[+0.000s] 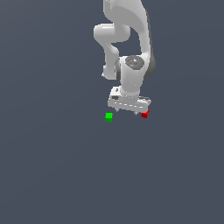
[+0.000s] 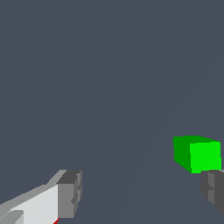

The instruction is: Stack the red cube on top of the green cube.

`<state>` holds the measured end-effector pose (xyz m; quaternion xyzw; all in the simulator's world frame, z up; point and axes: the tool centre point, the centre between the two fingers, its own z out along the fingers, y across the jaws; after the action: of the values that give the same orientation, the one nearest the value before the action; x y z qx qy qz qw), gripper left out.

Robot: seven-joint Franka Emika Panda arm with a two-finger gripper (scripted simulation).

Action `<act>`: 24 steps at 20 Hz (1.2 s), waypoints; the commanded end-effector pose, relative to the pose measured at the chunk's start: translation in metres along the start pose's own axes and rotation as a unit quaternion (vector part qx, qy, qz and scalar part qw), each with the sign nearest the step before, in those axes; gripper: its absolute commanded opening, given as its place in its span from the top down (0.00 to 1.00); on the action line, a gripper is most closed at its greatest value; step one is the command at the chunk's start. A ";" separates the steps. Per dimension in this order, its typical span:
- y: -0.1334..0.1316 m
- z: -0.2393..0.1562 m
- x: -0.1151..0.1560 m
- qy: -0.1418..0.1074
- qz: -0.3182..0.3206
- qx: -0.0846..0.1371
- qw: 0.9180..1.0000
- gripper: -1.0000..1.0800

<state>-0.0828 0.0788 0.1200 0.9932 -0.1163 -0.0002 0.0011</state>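
Observation:
The red cube (image 1: 145, 114) lies on the floor by the end of the hand on the exterior view's right, partly covered by it. The green cube (image 1: 109, 117) sits apart on the exterior view's left, just beyond the hand's other end. My gripper (image 1: 130, 112) hangs low over the floor between the two cubes, open and holding nothing. The wrist view has both fingers spread wide around my gripper's centre (image 2: 140, 190). There the green cube (image 2: 197, 153) stands close beside one finger (image 2: 213, 186). Only a sliver of the red cube (image 2: 55, 222) peeks from behind the other finger (image 2: 68, 194).
A plain dark grey floor (image 1: 52, 166) runs in every direction. The white arm (image 1: 127, 39) rises behind the hand toward the top of the exterior view.

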 end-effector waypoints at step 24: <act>-0.111 0.048 -0.096 0.000 0.127 0.001 0.992 0.04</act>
<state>-0.1494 0.2048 0.0736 0.9715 -0.2370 -0.0002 0.0001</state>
